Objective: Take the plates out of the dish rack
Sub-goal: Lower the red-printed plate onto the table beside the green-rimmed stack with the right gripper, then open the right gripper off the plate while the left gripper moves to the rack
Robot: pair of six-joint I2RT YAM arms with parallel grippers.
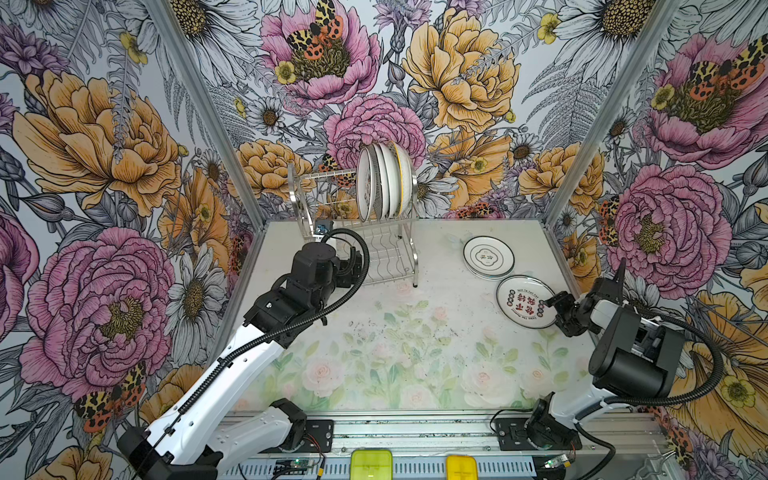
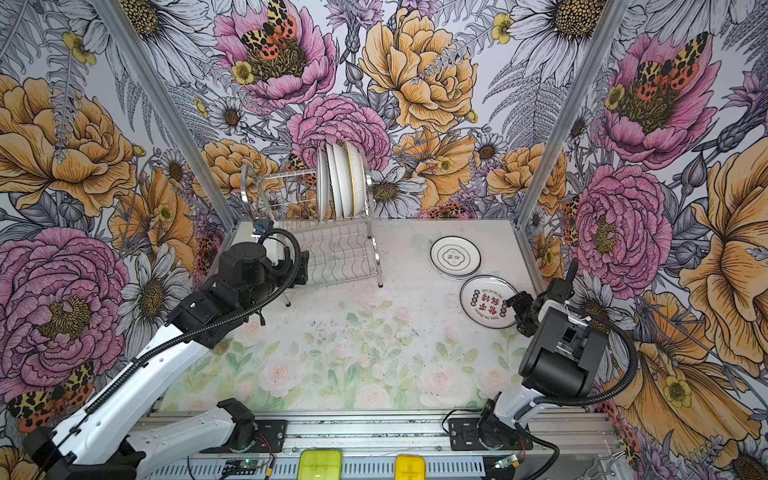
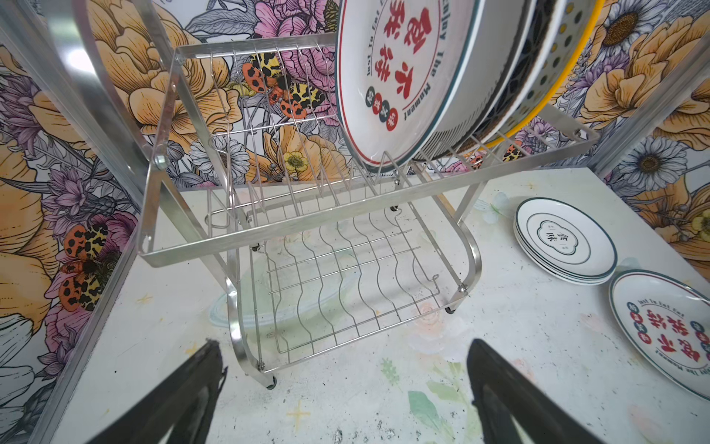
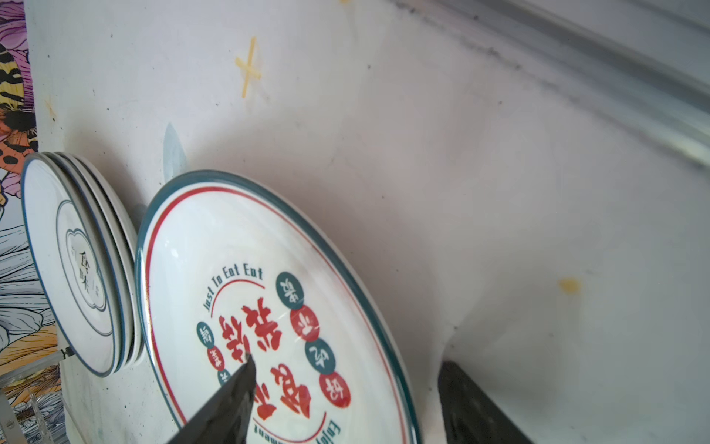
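The dish rack (image 1: 332,195) (image 2: 286,187) (image 3: 246,242) stands at the back. Several plates (image 1: 384,183) (image 2: 340,183) (image 3: 403,77) stand upright at the right end of its upper tier. A stack of dark-rimmed plates (image 1: 488,257) (image 4: 73,261) lies flat at the back right. In front of it a plate with red characters (image 1: 524,301) (image 4: 246,292) lies on the table. My right gripper (image 1: 561,313) (image 4: 347,361) is open astride that plate's right rim, one finger over the plate and one beside it. My left gripper (image 3: 344,346) is open by the rack's front left leg, holding nothing.
The floral side walls and aluminium posts (image 1: 582,145) close in the table (image 1: 415,353) on three sides. Two yellow boxes (image 1: 371,463) sit on the rail at the front edge. The left arm's cable loop (image 1: 357,249) hangs in front of the rack's lower shelf.
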